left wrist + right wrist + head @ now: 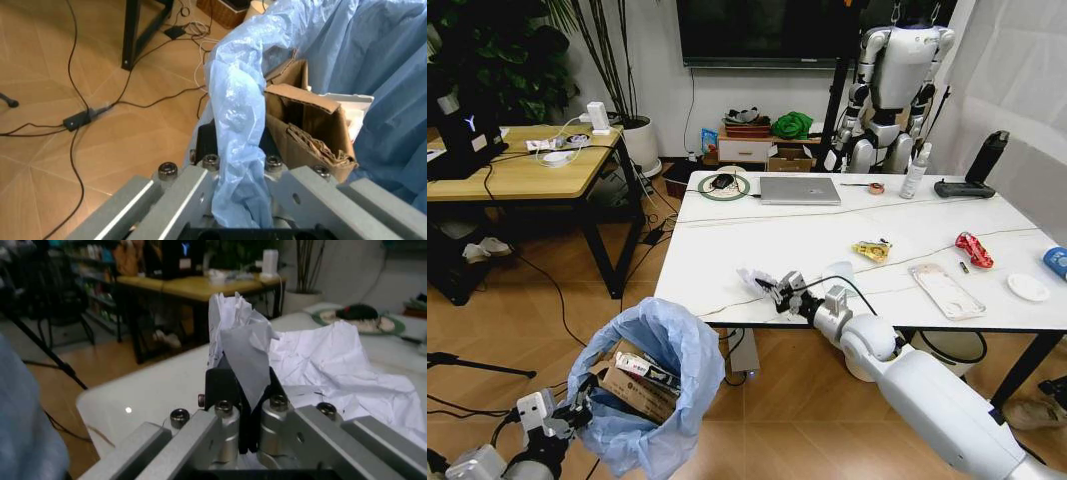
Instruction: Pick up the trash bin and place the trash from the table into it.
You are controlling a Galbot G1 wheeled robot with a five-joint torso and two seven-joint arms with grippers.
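Note:
The trash bin (642, 395), lined with a billowing light-blue bag, hangs just off the table's near-left corner. My left gripper (579, 408) is shut on its rim, and in the left wrist view the left gripper (240, 210) pinches the blue bag (233, 115) beside brown cardboard (307, 125) inside. My right gripper (769, 285) is shut on a crumpled white tissue (752, 279) low over the table (727, 250) near its front edge. The right wrist view has the right gripper (245, 390) clamping that tissue (320, 360). More trash lies to the right: a yellow wrapper (872, 250), a crushed red can (974, 250), clear packaging (945, 290), a white lid (1028, 287).
A silver laptop (799, 190), a spray bottle (914, 172) and a black item on a green ring (722, 185) sit along the table's far edge. A wooden desk (522, 170) stands at the left. Cables cross the floor. A grey bin (952, 350) stands under the table.

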